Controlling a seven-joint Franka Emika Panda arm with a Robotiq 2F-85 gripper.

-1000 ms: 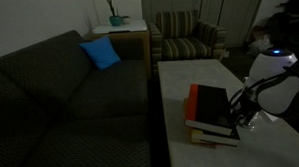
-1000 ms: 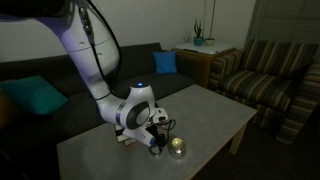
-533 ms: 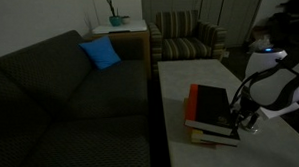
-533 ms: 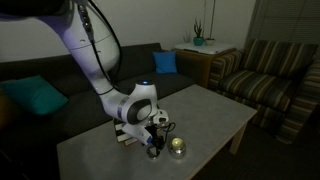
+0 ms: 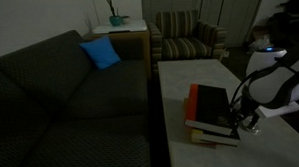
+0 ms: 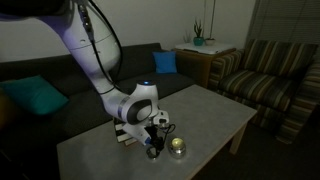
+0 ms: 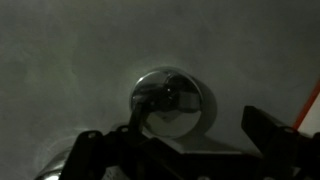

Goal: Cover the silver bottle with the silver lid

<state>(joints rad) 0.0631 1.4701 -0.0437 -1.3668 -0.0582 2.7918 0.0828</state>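
Observation:
A small shiny silver bottle stands on the pale table, just right of my gripper. In the wrist view a round shiny silver piece sits on the table just ahead of my gripper. I cannot tell whether that piece is the lid or the bottle's top. The dark fingers stand wide apart low in that view, with nothing between them. In an exterior view my gripper hangs low over the table beside the books, and the silver things are hard to make out there.
A stack of red-and-black books lies on the table right next to the gripper, also seen behind it. A dark sofa runs along the table's side. A striped armchair stands beyond the far end.
The arm's wrist shifted slightly along the table at about the same height between one second and half a second ago. Since then it has held still. The jaws stay open.

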